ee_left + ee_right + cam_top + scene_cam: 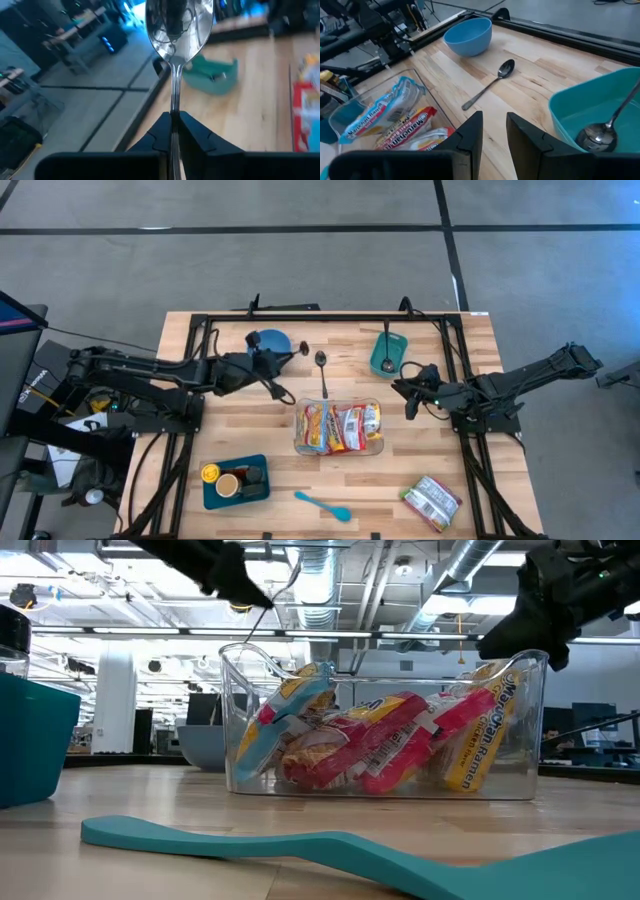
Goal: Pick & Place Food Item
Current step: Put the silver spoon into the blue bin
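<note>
My left tool (172,131) clamped on a spoon (178,22) above the bench (240,415); right tool (493,131) slightly parted, empty, beside the ramen bin (339,428)

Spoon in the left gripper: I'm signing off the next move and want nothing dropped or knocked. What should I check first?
1. Grip: left gripper is shut on the handle of the held spoon, centred between the fingers: ok.
2. Held spoon's height above the table: well clear: ok.
3. Right gripper is open, empty and apart from the clear bin: ok.
4. Ramen packs sit inside the clear bin, none hanging over the rim: ok.
5. Loose spoon lies flat beside the blue bowl, close to the left gripper's path: not ok.
</note>
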Controlling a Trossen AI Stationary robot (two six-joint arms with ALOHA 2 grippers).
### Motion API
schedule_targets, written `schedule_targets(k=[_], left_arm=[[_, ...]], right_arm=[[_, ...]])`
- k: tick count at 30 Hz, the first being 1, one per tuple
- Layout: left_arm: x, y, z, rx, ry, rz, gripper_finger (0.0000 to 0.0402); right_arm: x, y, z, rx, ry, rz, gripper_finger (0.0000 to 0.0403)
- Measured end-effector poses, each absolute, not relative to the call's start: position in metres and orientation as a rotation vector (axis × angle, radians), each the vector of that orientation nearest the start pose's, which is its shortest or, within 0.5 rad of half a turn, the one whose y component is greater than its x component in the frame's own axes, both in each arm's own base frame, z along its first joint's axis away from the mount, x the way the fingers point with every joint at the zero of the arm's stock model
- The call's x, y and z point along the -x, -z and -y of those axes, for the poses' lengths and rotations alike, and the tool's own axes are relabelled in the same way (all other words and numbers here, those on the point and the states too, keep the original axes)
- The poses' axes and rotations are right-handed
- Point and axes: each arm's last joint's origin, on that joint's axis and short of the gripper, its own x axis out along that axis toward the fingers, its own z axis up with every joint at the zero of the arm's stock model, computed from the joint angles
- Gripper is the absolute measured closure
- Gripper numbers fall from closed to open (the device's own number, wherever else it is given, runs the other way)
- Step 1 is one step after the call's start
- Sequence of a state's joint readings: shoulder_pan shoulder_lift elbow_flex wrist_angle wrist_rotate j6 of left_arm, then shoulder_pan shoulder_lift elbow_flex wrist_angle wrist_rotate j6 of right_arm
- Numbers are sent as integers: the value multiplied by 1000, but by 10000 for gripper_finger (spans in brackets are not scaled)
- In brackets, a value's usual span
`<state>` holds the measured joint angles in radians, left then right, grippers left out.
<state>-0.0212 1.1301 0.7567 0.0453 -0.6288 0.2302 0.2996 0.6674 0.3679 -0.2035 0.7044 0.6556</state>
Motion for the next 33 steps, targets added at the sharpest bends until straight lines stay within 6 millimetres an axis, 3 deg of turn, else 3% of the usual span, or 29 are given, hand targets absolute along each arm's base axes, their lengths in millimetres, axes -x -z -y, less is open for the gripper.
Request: schedule_targets(k=[7,11,24,33], left_arm=[[-256,-292,-15,-269,-611,-202,390],[-266,-286,-17,-283,-632,-179,391],[-337,-265,-20,-418,-761,-401,390],[-377,-249,-22,-588,-840,-527,390]], right_arm=[[-143,-210,-24,-400,520,-279,321],[-143,-212,-24,-402,552,-241,321],[-143,-220,-18,-383,760,-79,321],[-145,-230,-15,-464,800,43,321]])
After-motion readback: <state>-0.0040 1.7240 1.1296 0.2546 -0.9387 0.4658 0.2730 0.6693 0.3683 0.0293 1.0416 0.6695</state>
